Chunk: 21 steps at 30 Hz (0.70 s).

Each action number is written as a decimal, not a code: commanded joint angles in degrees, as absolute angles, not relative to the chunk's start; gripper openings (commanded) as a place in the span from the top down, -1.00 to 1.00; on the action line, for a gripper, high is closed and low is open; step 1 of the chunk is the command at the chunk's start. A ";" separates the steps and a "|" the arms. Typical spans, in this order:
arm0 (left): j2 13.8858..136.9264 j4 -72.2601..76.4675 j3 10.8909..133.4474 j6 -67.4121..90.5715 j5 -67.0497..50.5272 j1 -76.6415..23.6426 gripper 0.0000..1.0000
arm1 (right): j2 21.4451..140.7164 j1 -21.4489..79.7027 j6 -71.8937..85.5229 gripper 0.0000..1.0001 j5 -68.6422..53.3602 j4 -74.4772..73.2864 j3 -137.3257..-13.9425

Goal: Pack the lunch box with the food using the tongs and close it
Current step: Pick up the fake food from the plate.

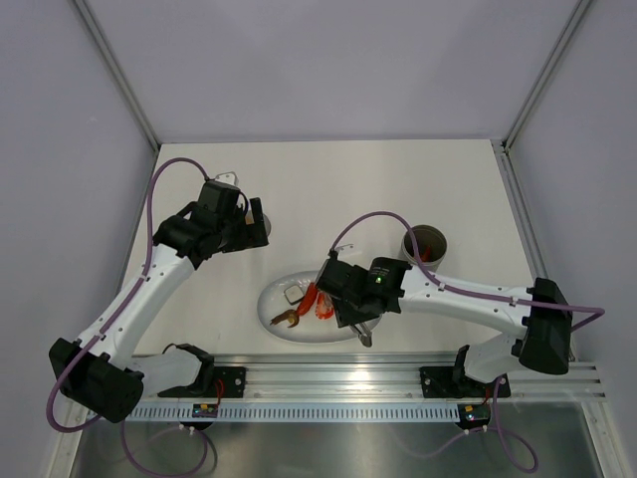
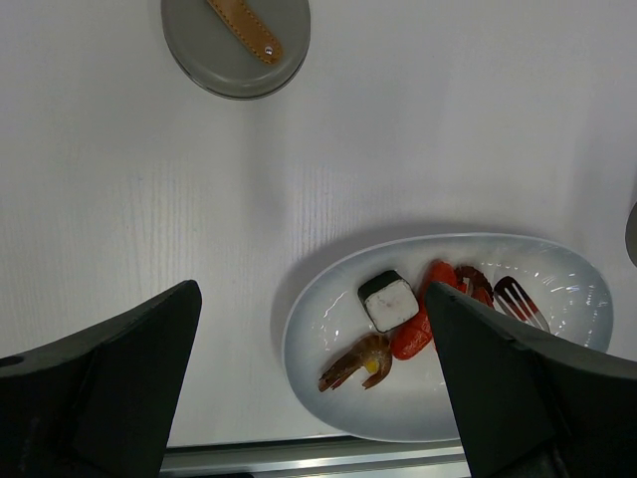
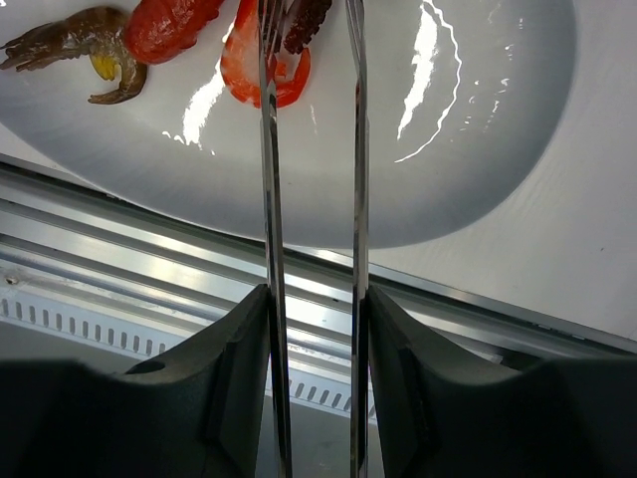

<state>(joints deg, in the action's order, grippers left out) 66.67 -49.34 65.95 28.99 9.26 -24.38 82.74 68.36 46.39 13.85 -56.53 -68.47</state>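
From above: right end effector [image 1: 348, 304] over plate [image 1: 269, 319], clamped on tongs [image 1: 364, 337]. Lunch box [image 1: 426, 242] open on the table, behind and right, well apart from food [image 1: 317, 299].

Left wrist: left end effector [image 2: 311, 299] hovering, fingers wide apart, empty. Lid [image 2: 236, 45] flat on the table (handle up).

Right wrist: tong arms squeezed between the fingers, tips among the red pieces, nothing clearly pinched.

Likely mid-pick. Next: pinch one piece, lift, carry to lunch box.
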 commanded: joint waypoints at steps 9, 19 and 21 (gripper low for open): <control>65.13 -47.28 65.30 28.56 9.84 -24.08 -0.98 | 83.94 68.91 46.76 0.32 15.38 -55.89 -70.13; 65.30 -47.02 65.39 28.56 9.32 -24.08 -0.98 | 78.84 68.91 47.46 0.55 21.70 -63.45 -74.26; 65.39 -46.85 65.48 28.65 9.14 -24.08 -0.98 | 77.79 68.91 47.37 0.55 23.28 -65.21 -75.49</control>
